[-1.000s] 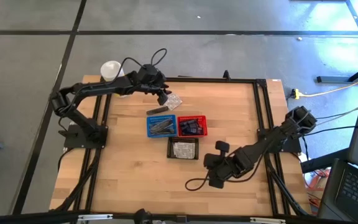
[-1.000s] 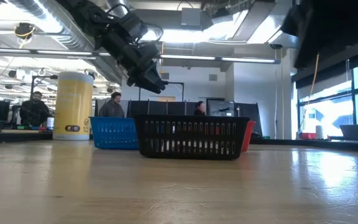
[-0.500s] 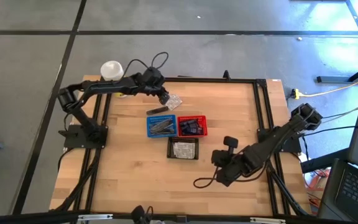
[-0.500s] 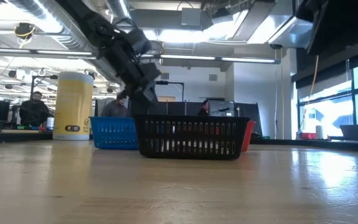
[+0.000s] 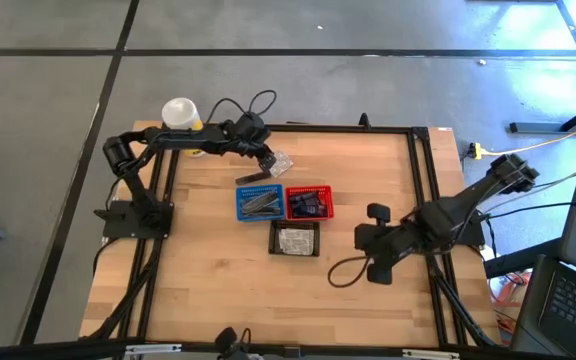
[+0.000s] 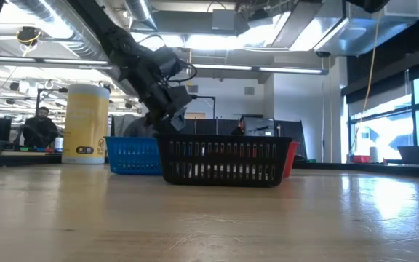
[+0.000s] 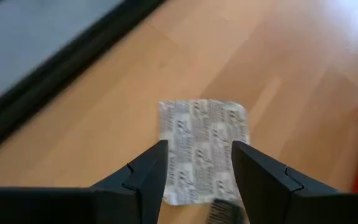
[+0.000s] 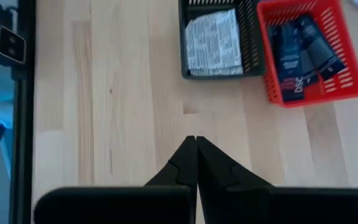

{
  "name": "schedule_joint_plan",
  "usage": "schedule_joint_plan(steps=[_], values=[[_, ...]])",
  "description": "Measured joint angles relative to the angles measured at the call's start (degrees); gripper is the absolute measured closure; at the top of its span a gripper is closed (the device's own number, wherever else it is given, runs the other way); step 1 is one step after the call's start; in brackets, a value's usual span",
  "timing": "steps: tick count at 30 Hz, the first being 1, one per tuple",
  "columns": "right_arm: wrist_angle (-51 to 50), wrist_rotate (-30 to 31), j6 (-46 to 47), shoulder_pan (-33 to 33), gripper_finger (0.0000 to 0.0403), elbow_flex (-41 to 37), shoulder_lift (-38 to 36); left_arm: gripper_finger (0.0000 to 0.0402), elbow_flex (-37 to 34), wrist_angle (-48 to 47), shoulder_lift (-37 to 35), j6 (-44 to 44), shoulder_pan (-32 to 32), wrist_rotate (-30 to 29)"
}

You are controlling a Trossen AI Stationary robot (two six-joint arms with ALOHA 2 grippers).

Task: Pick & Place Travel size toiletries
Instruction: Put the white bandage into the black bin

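Note:
A whitish printed packet [image 5: 281, 160] [image 7: 204, 146] lies flat on the wooden table, on the far side of the baskets. My left gripper [image 5: 268, 157] [image 7: 197, 158] hangs open just over it, one finger on either side, slanting down; I see no touch. A slim grey tube [image 5: 255, 179] lies by the blue basket's far rim. The blue basket [image 5: 243, 210] holds grey tubes, the red basket [image 8: 340, 43] navy tubes, and the black basket [image 8: 253, 37] printed packets. My right gripper [image 5: 363, 240] [image 8: 196, 146] is shut and empty, high above the table's near right part.
A large white-and-yellow canister [image 6: 86, 124] stands on the table, near its far left corner. A dark metal frame [image 5: 418, 180] borders the table. Bare wood lies in front of the baskets. People sit in the room beyond, behind the blue basket [image 6: 133, 154].
My left gripper has come down toward the packet, staying open. My right gripper, still shut, has risen and drawn back from the baskets toward the table's right edge.

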Motion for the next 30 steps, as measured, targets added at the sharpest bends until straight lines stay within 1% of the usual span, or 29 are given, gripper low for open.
schedule_joint_plan(steps=[2,6,10,15,20,24,30], values=[[0.0,0.0,-1.0,-0.8,0.0401,0.0,-1.2,0.0229,0.0,0.0,0.0,0.4,0.1,-1.4],[0.6,0.4,-3.2,-2.0,0.0401,0.0,-2.2,0.0229,0.0,0.2,0.4,1.0,0.0,-2.0],[2.0,0.5,-5.7,-3.0,0.0401,0.0,-2.2,0.0229,0.0,1.5,3.6,1.5,-0.3,-2.1],[2.5,0.4,-6.2,-3.5,0.0401,0.0,-2.2,0.0229,0.0,2.4,7.7,0.7,-0.3,-0.5],[2.6,0.0,-6.3,-3.5,0.0401,0.0,-2.2,0.0229,0.0,3.7,9.6,0.6,-0.3,-0.7],[2.8,0.0,-6.3,-3.5,0.0402,0.0,-2.2,0.0229,0.0,7.3,10.6,0.5,-0.3,-2.1],[2.8,0.0,-6.6,-3.5,0.0402,0.0,-2.2,0.0229,0.0,7.4,10.1,1.3,-0.7,-4.4]])
